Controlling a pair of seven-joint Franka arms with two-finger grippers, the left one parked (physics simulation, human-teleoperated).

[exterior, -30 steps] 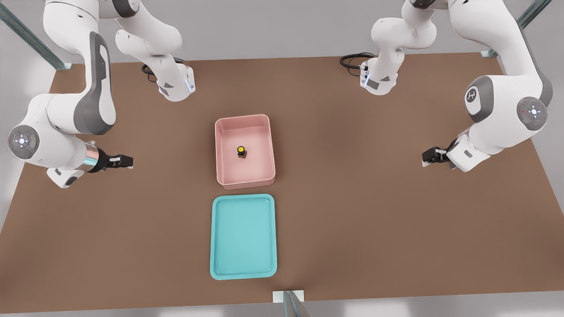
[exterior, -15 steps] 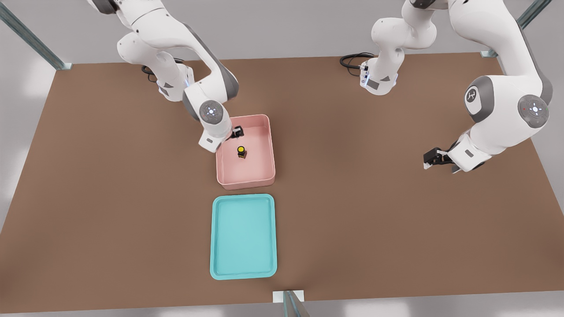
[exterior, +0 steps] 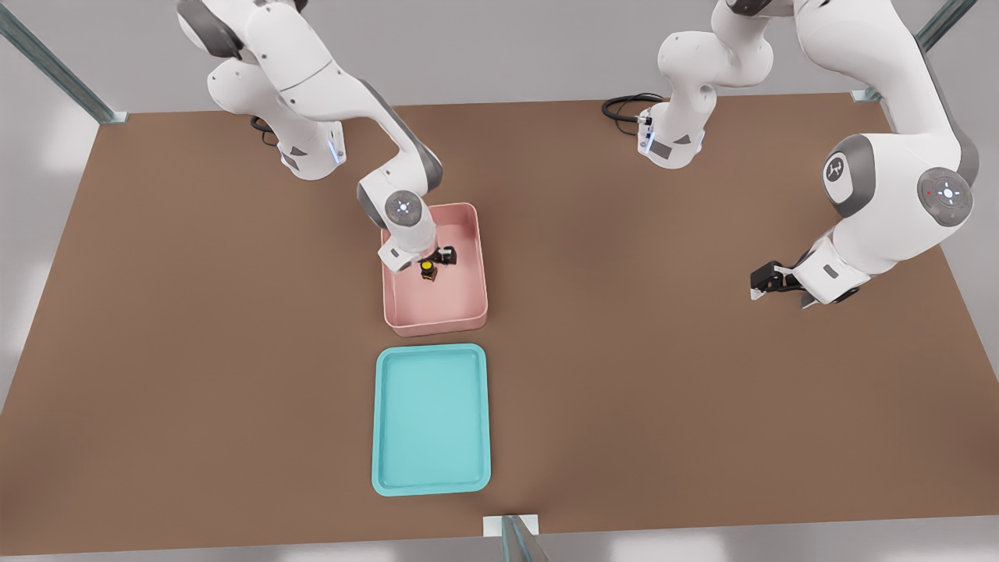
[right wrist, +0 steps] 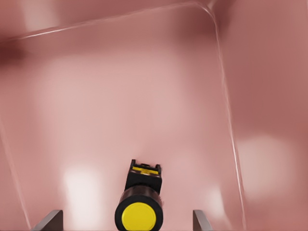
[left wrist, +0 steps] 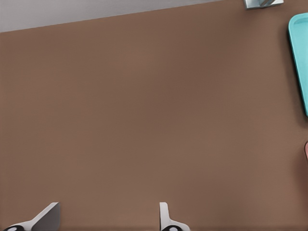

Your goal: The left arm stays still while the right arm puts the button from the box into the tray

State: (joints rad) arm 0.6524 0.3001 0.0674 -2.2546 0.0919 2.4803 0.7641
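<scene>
We log the task as barely begun: the button [exterior: 427, 269] sits upright on the floor of the box [exterior: 468, 312], near the middle, yellow cap up on its black base. The gripper [exterior: 441, 256] hangs inside the box, just above the button and slightly to the far side of it, away from the tray [exterior: 386, 468]. In the right wrist view we see the button [right wrist: 139, 211] between the two fingers [right wrist: 48, 221], which stand spread wide with clear gaps on both sides, so nothing is gripped and nothing is lifted yet. The box [right wrist: 226, 120] wall and a rounded corner fill the rest of that view. The tray lies on the brown worktop [exterior: 702, 390] just beside the box on its near side, the two apart by a narrow strip, and it holds nothing. We judge the approach done or nearly so. Left to do: lower the last bit, close on the button, lift it over the box wall, carry it across to the tray, set it down and let go. We expect the small cap to need a centred grasp, since the black base is narrow.
</scene>
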